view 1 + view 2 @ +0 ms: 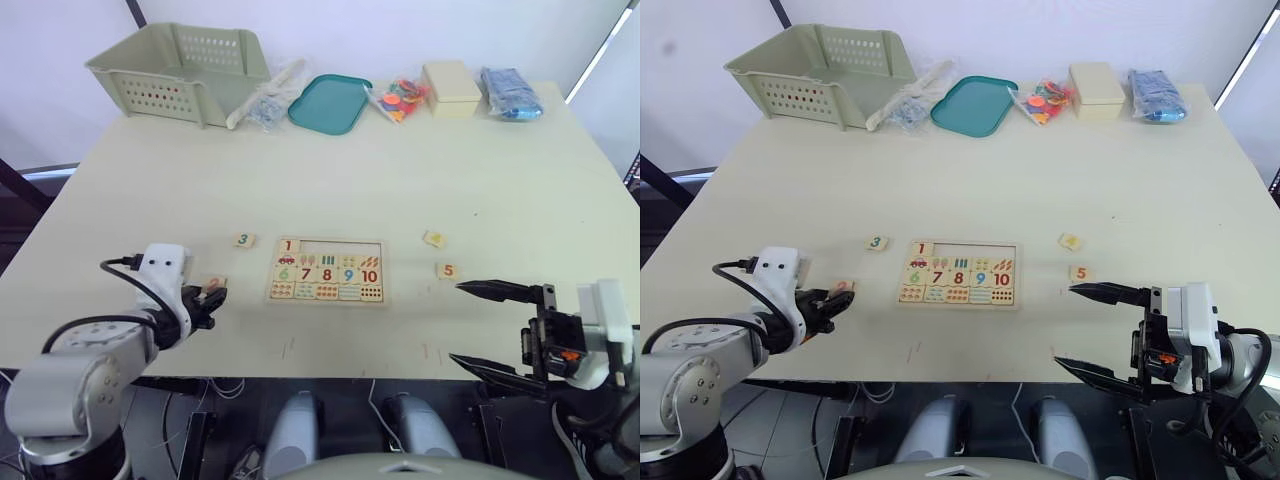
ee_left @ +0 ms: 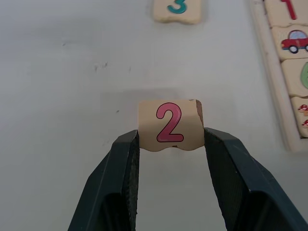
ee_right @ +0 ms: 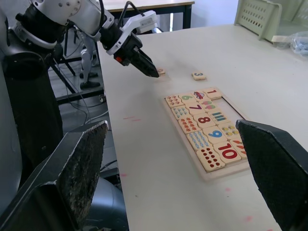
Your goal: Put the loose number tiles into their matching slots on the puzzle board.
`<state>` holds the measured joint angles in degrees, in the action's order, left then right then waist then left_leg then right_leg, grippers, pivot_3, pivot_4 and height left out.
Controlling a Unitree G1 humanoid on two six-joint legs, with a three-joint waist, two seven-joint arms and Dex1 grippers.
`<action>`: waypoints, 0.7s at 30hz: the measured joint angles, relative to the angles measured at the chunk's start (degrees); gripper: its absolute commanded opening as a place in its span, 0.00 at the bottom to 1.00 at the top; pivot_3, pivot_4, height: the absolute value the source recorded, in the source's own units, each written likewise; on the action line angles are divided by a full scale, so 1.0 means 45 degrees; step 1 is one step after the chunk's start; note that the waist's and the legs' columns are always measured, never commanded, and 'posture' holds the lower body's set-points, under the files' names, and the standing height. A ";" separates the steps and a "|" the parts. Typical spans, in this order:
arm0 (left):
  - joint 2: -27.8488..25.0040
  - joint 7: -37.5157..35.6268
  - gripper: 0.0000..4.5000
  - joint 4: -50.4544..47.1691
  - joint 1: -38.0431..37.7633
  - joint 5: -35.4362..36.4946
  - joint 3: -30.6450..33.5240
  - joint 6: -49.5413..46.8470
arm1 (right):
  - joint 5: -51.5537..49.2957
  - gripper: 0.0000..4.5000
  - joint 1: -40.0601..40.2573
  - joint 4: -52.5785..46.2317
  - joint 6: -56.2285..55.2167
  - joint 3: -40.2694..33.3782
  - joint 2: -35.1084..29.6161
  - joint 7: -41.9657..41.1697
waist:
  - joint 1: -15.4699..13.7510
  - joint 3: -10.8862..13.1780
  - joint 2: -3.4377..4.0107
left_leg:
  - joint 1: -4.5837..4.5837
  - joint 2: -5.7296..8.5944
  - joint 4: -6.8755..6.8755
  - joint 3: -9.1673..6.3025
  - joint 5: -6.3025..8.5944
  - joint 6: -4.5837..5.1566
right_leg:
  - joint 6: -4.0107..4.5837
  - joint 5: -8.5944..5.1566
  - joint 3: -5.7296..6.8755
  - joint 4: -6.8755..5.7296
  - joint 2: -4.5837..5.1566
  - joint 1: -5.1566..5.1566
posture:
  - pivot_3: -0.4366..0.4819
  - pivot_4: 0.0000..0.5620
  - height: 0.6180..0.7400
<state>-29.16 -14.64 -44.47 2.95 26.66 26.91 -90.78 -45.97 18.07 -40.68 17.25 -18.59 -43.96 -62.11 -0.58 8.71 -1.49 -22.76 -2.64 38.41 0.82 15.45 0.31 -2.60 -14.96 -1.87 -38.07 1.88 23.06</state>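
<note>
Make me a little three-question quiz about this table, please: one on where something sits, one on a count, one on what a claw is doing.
1. Where does the 1 tile sit?
A. In the green basket
B. In the board's top-left slot
C. On the teal tray

2. How many number tiles lie loose on the table, held by nothing?
A. One
B. Three
C. Five

3. What is the left gripper doing?
A. Closed on the 2 tile
B. Hanging open over the tray
C. Pressing on the board

Answers:
1. B: the 1 tile fills the first slot of the top row of the puzzle board.
2. B: the 3 tile, the 5 tile and one more tile, its digit too small to read, lie free.
3. A: its two fingers pinch the 2 tile from both sides.
</note>
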 measured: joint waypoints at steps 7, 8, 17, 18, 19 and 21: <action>0.0594 0.0485 0.43 -0.0418 -0.0305 -0.0447 -0.0394 0.0134 | 0.0059 1.00 0.0155 0.0001 0.0006 0.0000 -0.0021 -0.0032 | -0.0024 0.0000 0.0000 | -0.0001 0.0004 0.0000 0.0002 0.0000 0.0000 | 0.0001 0.0000 -0.0005 0.0003 0.0006 0.0000 | 0.48 0.27 1.00; 0.0664 0.0550 0.43 -0.0484 -0.0380 -0.0520 -0.0526 0.0171 | 0.0052 1.00 0.0164 0.0001 0.0007 0.0000 -0.0021 -0.0032 | -0.0024 0.0000 0.0000 | 0.0000 0.0004 0.0000 0.0002 0.0000 0.0000 | 0.0001 0.0000 -0.0006 0.0003 0.0006 0.0000 | 0.48 0.27 1.00; 0.0590 -0.0224 0.99 -0.0799 -0.0943 -0.0324 -0.0386 0.0617 | 0.0045 1.00 0.0180 0.0004 0.0021 0.0001 -0.0086 -0.0104 | -0.0019 -0.0004 0.0007 | 0.0002 0.0006 -0.0001 0.0010 0.0000 0.0000 | 0.0001 0.0000 -0.0009 0.0003 0.0005 -0.0001 | 0.48 0.27 1.00; 0.0262 -0.0654 0.99 -0.0875 -0.1112 -0.0085 -0.0085 0.0552 | 0.0036 1.00 0.0179 0.0009 0.0024 -0.0003 -0.0105 -0.0110 | 0.0005 -0.0004 0.0006 | 0.0003 0.0003 -0.0001 0.0011 0.0000 0.0000 | 0.0003 -0.0002 -0.0007 0.0002 0.0000 -0.0001 | 0.48 0.27 1.00; 0.0074 -0.0875 0.99 -0.0901 -0.1173 0.0013 0.0072 0.0534 | 0.0036 1.00 0.0172 0.0014 0.0029 -0.0003 -0.0121 -0.0113 | 0.0004 -0.0004 0.0007 | 0.0004 0.0003 -0.0003 0.0011 0.0000 0.0000 | 0.0003 -0.0002 -0.0007 0.0003 0.0000 -0.0001 | 0.48 0.27 1.00; -0.0696 -0.1685 0.99 -0.0897 -0.1470 0.0424 0.0598 0.0536 | 0.0006 1.00 0.0141 0.0024 0.0037 -0.0002 -0.0125 -0.0118 | 0.0013 -0.0001 0.0002 | 0.0004 0.0001 -0.0003 0.0013 0.0000 0.0000 | 0.0005 -0.0003 -0.0003 0.0003 -0.0002 0.0002 | 0.48 0.27 1.00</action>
<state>-32.30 -22.22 -48.51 -3.67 28.56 29.60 -88.37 -45.94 18.71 -40.57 17.42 -18.60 -44.52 -62.64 -0.52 8.70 -1.48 -22.74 -2.63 38.40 0.88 15.46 0.31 -2.58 -14.97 -1.89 -38.06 1.87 23.07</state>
